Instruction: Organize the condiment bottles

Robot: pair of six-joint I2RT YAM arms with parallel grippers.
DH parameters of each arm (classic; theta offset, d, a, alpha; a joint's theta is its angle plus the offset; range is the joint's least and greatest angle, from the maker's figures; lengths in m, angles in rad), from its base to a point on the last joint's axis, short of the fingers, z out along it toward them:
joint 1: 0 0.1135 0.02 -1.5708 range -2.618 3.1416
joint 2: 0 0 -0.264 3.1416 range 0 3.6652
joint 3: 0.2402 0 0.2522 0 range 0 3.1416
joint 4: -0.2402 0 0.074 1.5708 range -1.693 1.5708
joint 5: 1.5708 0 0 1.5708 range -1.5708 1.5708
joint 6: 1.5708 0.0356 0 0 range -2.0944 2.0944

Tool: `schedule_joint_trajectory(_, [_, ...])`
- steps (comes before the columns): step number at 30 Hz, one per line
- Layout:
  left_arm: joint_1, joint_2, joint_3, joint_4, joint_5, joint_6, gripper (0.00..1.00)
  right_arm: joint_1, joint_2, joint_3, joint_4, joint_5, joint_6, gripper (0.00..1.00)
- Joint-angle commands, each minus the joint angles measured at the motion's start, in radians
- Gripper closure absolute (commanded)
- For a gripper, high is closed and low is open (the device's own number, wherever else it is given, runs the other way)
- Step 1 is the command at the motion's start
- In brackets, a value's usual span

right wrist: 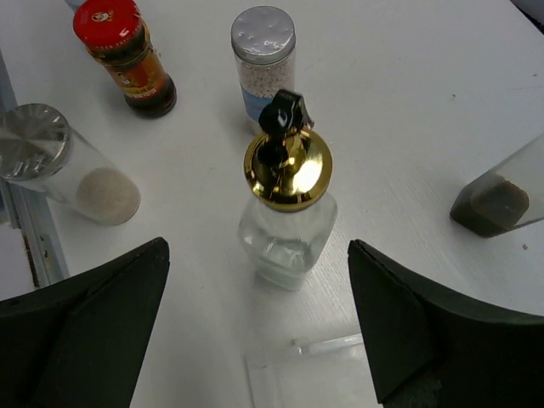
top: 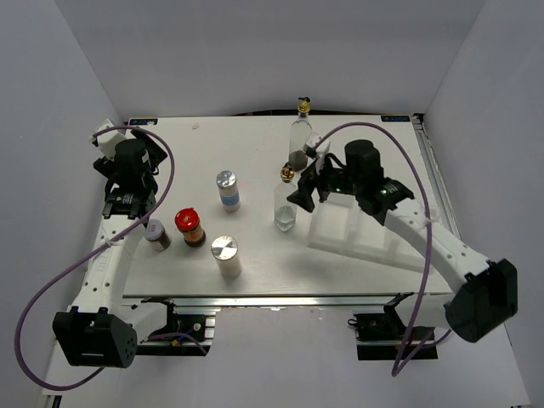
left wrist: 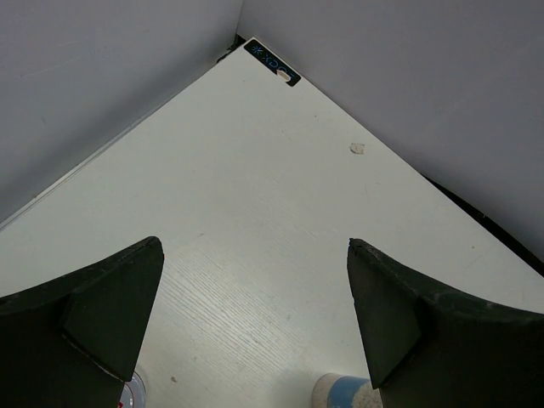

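The right jaws are spread wide and hold nothing. They face a tall clear glass gold-stoppered bottle [right wrist: 286, 204] standing just left of the white compartmented plastic tray [top: 367, 234] on the bench [top: 255, 153]. A second such bottle [top: 300, 136] stands beyond the tray, while one white silver-lidded shaker [top: 228, 189], another [top: 226, 255], the red-lidded brown jar [top: 189, 228] and the tiny grey-lidded jar [top: 156, 233] stand well left of it, near the left jaws, which are also apart and empty.

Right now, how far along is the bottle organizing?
Done: nothing visible; no bottle shows in the white tray, and all six stand outside it. In hand: the right gripper, open, faces the near gold-stoppered bottle beside the tray without gripping it. Left: that bottle, the far gold-stoppered bottle, the far shaker, the near shaker, the red-lidded jar and the tiny grey-lidded jar. The left gripper is open, holding nothing.
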Motion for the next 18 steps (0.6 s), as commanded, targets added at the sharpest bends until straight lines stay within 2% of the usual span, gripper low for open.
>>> schedule_joint_trajectory(1, [0.003,-0.007,0.046,-0.007,0.02,0.015,0.02,0.039,0.075,0.091,0.11,0.053,-0.068,0.11])
schedule_joint_trajectory(7, [0.003,-0.011,0.037,0.001,0.039,0.015,0.02,0.087,0.184,0.094,0.303,0.08,-0.02,0.11])
schedule_joint_trajectory(10, [0.005,-0.007,0.04,-0.004,0.043,0.013,0.02,0.096,0.221,0.095,0.349,0.099,0.022,0.31])
schedule_joint_trajectory(11, [0.003,-0.007,0.04,-0.008,0.045,0.015,0.02,0.098,0.226,0.101,0.343,0.109,0.032,0.48])
schedule_joint_trajectory(14, [0.005,-0.014,0.035,-0.005,0.04,0.013,0.02,0.096,0.206,0.077,0.362,0.153,0.075,0.71])
schedule_joint_trajectory(15, [0.003,-0.02,0.034,-0.002,0.042,0.015,0.02,0.096,0.18,0.057,0.383,0.167,0.09,0.87])
schedule_joint_trajectory(16, [0.003,-0.022,0.031,-0.001,0.043,0.013,0.02,0.096,0.166,0.055,0.386,0.19,0.096,0.99])
schedule_joint_trajectory(18, [0.003,-0.027,0.028,0.004,0.049,0.012,0.02,0.096,0.111,0.069,0.382,0.224,0.121,1.0])
